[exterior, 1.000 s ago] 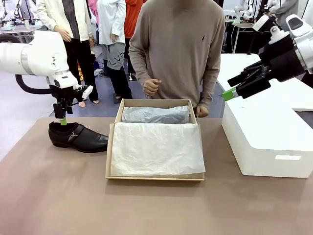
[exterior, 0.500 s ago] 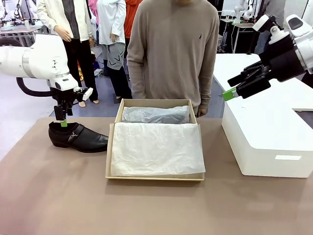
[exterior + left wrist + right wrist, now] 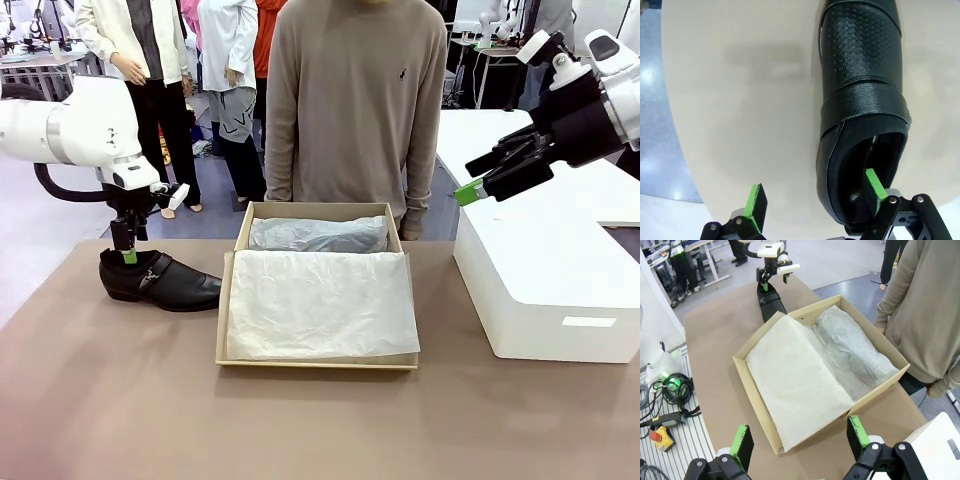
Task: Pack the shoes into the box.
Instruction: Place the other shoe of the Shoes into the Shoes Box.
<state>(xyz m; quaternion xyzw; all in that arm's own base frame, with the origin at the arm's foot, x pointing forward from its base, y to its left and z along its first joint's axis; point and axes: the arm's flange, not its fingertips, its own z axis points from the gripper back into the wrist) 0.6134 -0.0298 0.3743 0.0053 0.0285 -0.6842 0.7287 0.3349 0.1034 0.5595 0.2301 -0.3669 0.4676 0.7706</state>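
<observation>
Shoe position: the black dress shoe lies on the tabletop left of the box, toe toward it. The left pincer is nearer and spread open across the heel wall, one finger inside. The right pincer, also open, hangs well apart.

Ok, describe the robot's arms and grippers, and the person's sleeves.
The left arm and right arm have rounded white shells. A black cable loops under the left one. The left gripper and right gripper are black linkage fingers tipped with green pads. The person wears a taupe sweater with long sleeves.
</observation>
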